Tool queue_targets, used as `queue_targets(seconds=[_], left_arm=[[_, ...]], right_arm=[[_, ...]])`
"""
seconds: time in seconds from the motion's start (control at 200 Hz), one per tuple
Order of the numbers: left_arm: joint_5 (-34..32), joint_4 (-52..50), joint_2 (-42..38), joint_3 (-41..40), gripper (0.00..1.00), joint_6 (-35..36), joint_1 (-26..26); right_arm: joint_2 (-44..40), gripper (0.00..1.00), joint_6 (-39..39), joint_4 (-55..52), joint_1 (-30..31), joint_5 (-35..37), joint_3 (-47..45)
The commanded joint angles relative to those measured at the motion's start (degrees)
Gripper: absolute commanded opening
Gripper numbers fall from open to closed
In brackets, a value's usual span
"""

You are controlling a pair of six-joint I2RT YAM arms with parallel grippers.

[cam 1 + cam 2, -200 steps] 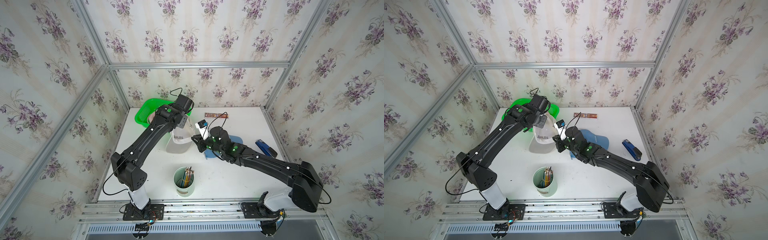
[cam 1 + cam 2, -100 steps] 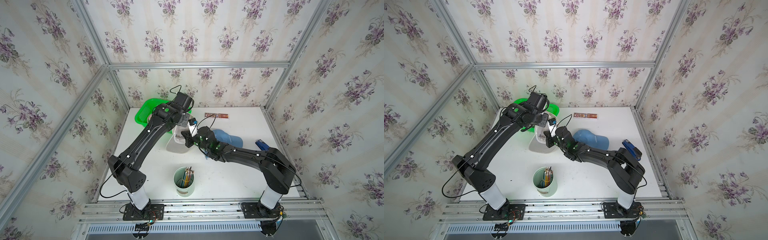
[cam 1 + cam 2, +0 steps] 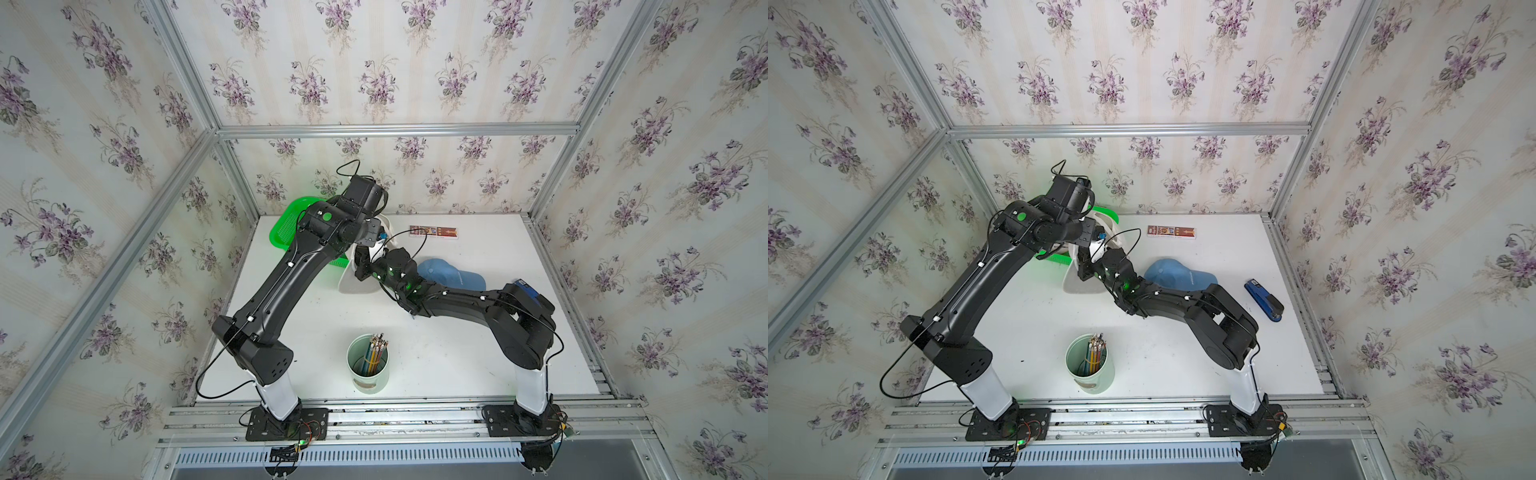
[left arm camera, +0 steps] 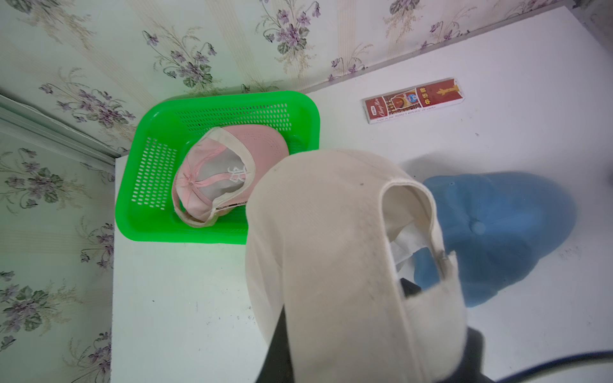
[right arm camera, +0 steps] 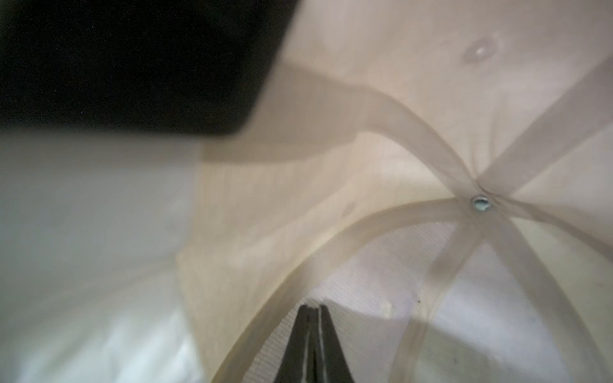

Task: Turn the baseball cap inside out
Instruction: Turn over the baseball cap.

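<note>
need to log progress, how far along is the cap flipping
Done: the pink cap lies in the green basket with its seamed lining showing. In hand: the left hand holds the cream cap up, and the closed right hand is inside it, tips at the crown lining. Left: the crown is not pushed through yet, and the blue cap lies right way out.

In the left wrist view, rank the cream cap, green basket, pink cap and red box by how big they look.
Largest to smallest:
1. cream cap, though it is nearest the camera, which inflates it
2. green basket
3. pink cap
4. red box
</note>
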Motion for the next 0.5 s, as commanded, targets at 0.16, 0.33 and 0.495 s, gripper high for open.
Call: queue_targets(seconds=[0.16,0.33,0.495], left_arm=[[6.95,-0.87,-1.02,-0.54,0.00,0.57,-0.89],[4.40,0.60,-0.94,-2.13,0.00,0.01,3.56],[4.47,2.67,-0.77,-3.12,0.00,-0.37,4.75]], right_arm=[[-1.37,0.28,-1.86,-6.21,0.16,-1.46,0.52],[-11.72,0.39,-2.96,-5.13,0.13,0.11,-10.14],[-18.53,0.44,-3.71,-6.83,0.13,1.98,-16.38]])
